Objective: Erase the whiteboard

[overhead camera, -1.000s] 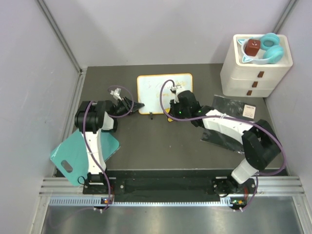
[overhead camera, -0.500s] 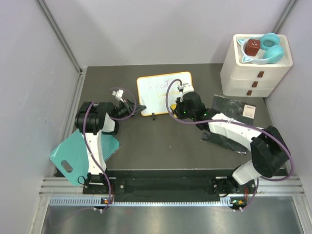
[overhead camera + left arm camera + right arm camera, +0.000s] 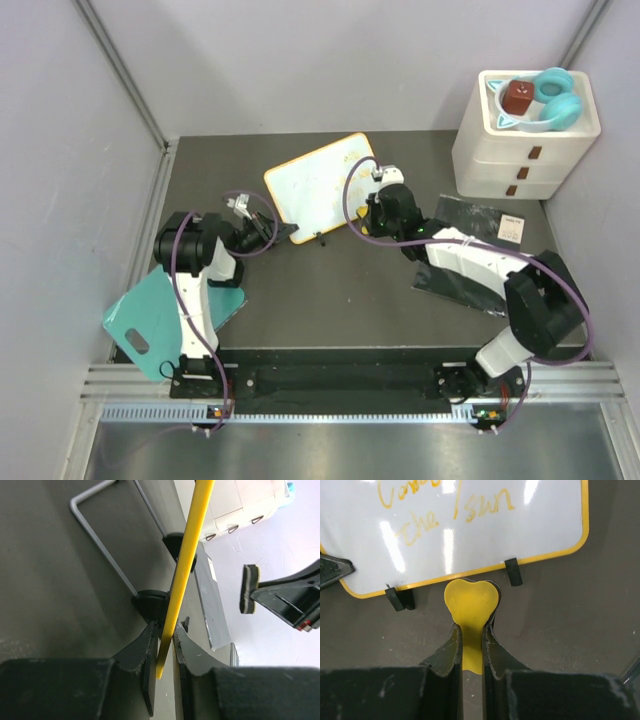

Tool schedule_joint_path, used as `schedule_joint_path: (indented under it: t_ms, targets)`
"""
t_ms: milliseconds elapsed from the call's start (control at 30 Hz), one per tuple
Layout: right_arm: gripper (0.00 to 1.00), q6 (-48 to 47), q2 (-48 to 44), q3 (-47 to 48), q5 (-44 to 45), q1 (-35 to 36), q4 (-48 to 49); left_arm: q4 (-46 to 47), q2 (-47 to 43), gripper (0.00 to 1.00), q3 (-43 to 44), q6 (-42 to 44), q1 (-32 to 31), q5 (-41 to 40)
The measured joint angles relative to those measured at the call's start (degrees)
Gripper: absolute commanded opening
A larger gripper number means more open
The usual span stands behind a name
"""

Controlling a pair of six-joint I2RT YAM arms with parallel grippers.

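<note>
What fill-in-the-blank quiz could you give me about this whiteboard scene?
The left gripper is shut on the whiteboard's ___ frame.
The right gripper holds a yellow, ___-shaped eraser.
The handwriting on the whiteboard ends with the word ___.
Missing words: yellow; heart; sun.

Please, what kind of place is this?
Probably a laboratory robot test cell: two black-and-white robot arms bolted to a silver metal rail, plain pale walls enclosing a dark grey table, a small yellow-framed whiteboard as prop.
</note>
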Motion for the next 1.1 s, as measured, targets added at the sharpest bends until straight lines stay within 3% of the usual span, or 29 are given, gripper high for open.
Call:
schedule_joint_path:
  t_ms: [600, 1100]
  targets:
    - [0.00, -1.4, 7.0, 3.8, -4.9, -1.2, 4.2, -8.7, -5.3, 0.09, 2.1, 11.9, -0.8, 5.2]
    - [0.00, -2.4, 7.0, 4.5, -7.6, -2.7, 4.4, -12.4, -7.1, 0.00, 1.8, 17.3, -3.8, 4.1]
